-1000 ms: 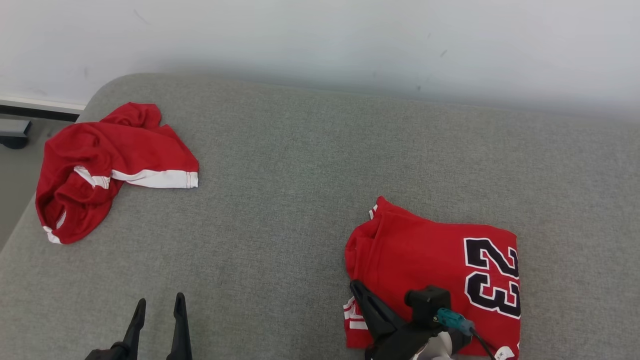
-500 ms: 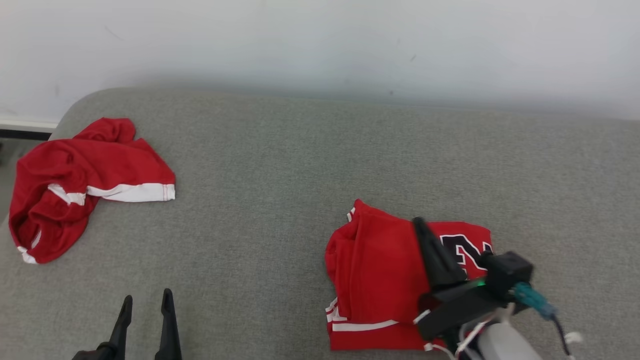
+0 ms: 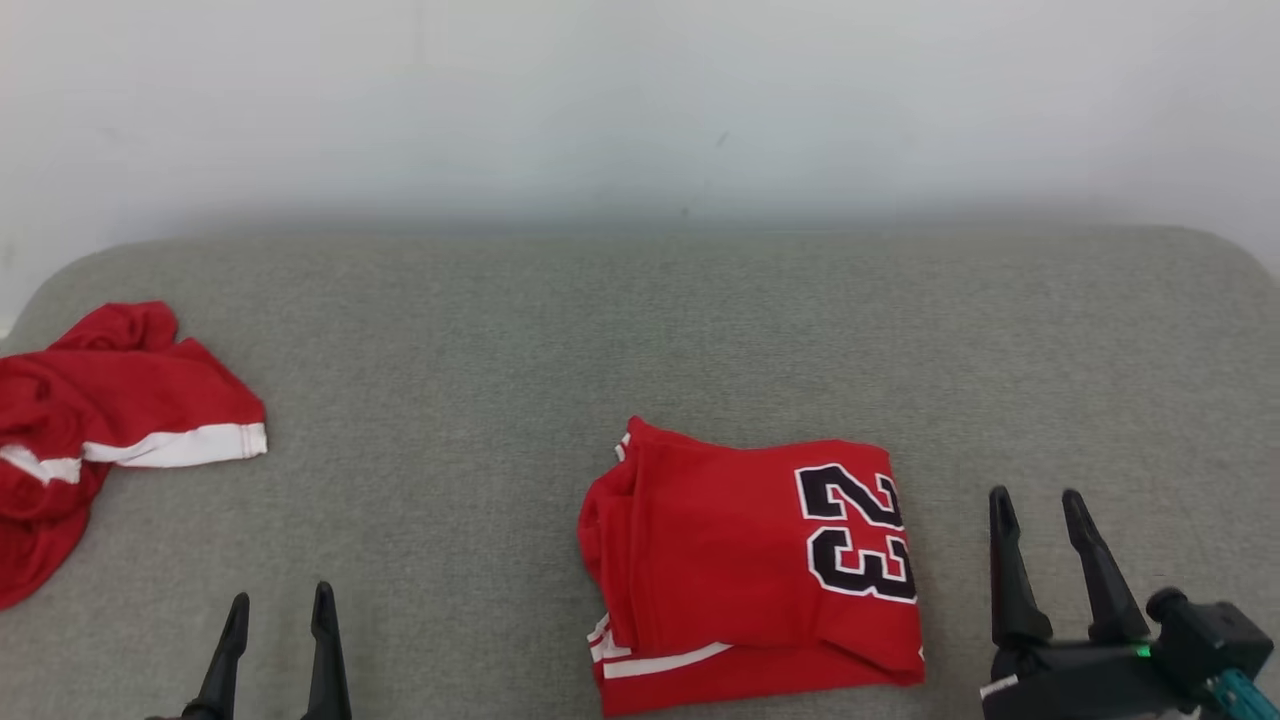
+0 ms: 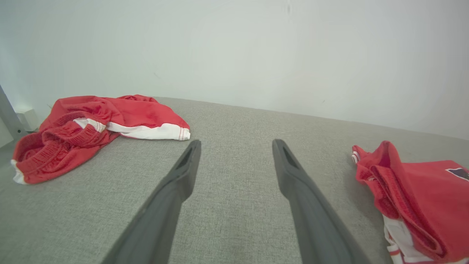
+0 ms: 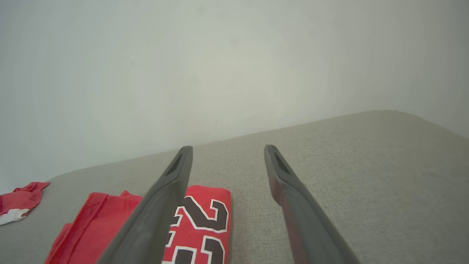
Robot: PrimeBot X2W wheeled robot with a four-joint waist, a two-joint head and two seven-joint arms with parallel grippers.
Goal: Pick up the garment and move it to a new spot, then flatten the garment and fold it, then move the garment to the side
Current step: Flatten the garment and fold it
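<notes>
On the grey padded surface (image 3: 640,330), folded red garment (image 3: 750,570) with black 23 lying centre-right, right tool (image 3: 1035,495) near its right edge — fingers spread, holding nothing, left tool (image 3: 280,593) spread too, crumpled red shorts (image 3: 100,420) far left.

"23" (image 3: 858,532), black digits with white outline, on folded red jersey (image 3: 720,540); reads sideways in head view. No other legible text.

Grey fabric surface (image 3: 450,330), rounded corners. Folded red jersey (image 3: 720,550) numbered 23 lies near front edge; crumpled red shorts (image 3: 110,390) well apart, far left.
</notes>
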